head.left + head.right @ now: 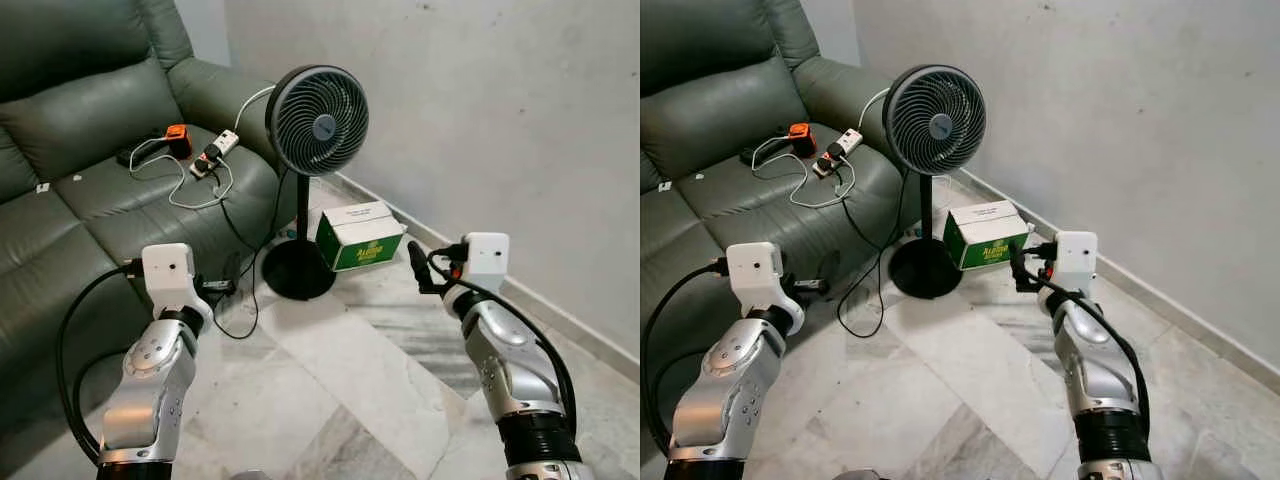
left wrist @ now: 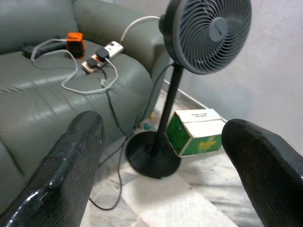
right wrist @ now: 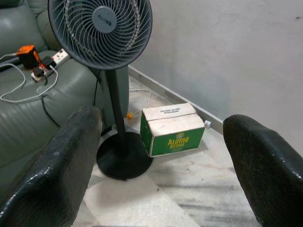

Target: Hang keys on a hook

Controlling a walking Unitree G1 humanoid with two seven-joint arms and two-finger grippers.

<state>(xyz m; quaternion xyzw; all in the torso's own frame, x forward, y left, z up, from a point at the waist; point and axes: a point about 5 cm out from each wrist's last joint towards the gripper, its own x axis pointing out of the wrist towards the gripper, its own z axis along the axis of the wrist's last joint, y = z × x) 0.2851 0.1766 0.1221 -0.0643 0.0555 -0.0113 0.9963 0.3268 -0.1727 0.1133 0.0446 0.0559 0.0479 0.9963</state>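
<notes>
Both arms are raised in front of me over a marble floor (image 1: 350,380). My left gripper (image 1: 216,285) points toward the sofa's front; in the left wrist view its fingers (image 2: 71,165) stand wide apart with nothing between them. My right gripper (image 1: 418,264) points toward a green and white cardboard box (image 1: 360,237). Its fingers (image 3: 66,161) are also spread, holding nothing.
A black standing fan (image 1: 316,120) stands ahead on a round base (image 1: 298,270), its cable trailing on the floor. A green leather sofa (image 1: 70,150) at the left carries a power strip (image 1: 215,150), white cables and an orange item (image 1: 178,138). A bare grey wall (image 1: 480,120) runs along the right.
</notes>
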